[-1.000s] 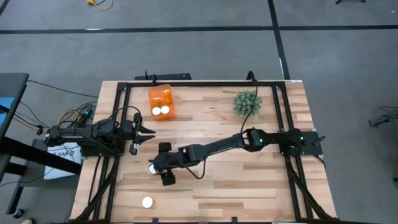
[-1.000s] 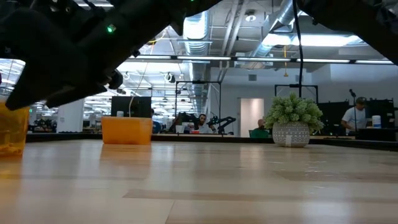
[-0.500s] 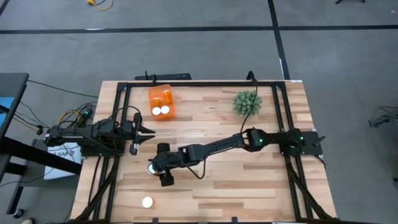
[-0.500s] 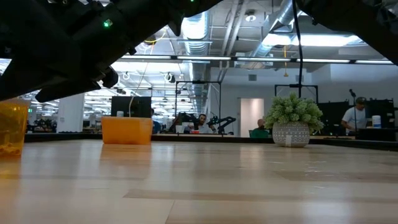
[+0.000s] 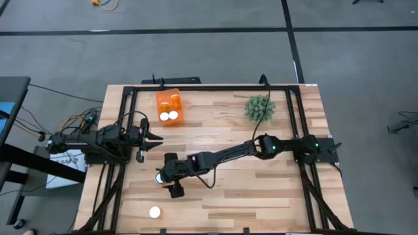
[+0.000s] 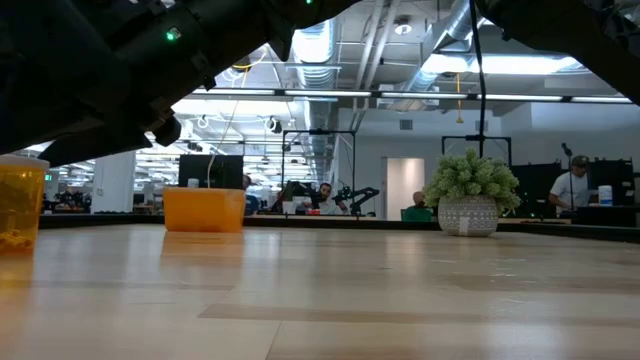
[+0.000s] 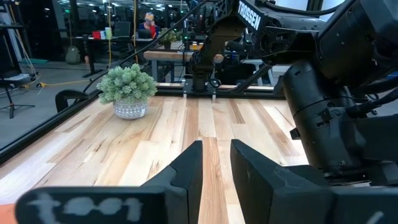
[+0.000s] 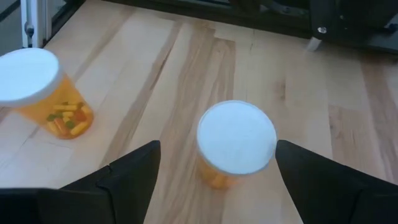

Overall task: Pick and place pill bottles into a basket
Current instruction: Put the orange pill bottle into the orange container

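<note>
One pill bottle [image 8: 236, 140], orange with a white cap, stands upright on its base on the wooden table at the left middle [image 5: 159, 176]. My right gripper [image 8: 217, 148] is open just above it, one finger on either side, touching nothing. A second bottle [image 5: 155, 212] stands nearer the near edge and also shows in the right wrist view [image 8: 37, 81]. One bottle shows at the low view's left edge [image 6: 20, 205]. The orange basket [image 5: 169, 108] at the far left holds several bottles. My left gripper [image 5: 157, 137] waits open at the left side.
A green spiky plant in a pot [image 5: 259, 108] stands at the far right of the table. A black frame [image 5: 209, 88] runs around the table's edges. Bare wood lies between the bottles and the basket. People and desks show in the room beyond.
My right gripper has shifted a little toward the table's near edge over the bottle. In the low view the arm has moved off the bottle at the left edge, so its cap now shows. The bottles have stayed where they were.
</note>
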Robot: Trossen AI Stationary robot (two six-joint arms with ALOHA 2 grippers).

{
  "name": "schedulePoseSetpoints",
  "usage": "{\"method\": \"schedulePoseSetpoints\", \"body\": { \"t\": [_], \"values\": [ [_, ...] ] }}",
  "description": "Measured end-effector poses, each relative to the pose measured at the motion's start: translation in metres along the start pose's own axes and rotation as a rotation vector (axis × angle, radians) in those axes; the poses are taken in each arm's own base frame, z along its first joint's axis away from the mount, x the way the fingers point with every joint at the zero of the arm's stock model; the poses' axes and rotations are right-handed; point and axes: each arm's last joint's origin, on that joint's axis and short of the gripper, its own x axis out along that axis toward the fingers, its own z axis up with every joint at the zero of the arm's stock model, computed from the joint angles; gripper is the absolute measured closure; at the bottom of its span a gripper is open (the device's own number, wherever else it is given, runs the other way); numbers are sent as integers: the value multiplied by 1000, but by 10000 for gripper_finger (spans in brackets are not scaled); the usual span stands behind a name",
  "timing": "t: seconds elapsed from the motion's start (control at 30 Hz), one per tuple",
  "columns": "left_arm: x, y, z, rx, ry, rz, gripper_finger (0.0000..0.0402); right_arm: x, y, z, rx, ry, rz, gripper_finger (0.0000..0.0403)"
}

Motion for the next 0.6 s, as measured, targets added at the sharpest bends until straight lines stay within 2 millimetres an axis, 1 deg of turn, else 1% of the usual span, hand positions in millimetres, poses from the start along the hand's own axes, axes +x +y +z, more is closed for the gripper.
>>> {"method": "schedulePoseSetpoints", "body": {
  "t": [0.3, 0.43, 0.53, 0.6],
  "values": [
    [0, 0, 0, 0, 0, 0, 330, 0, 0, -1, -3, 2, -14, 92],
    [0, 0, 0, 0, 0, -1, 330, 0, -1, -1, -53, 6, -51, 92],
    [0, 0, 0, 0, 0, 0, 330, -8, -2, 5, -63, 17, -60, 92],
    [0, 0, 0, 0, 0, -1, 330, -22, -3, 13, -63, 40, -52, 92]
  ]
}}
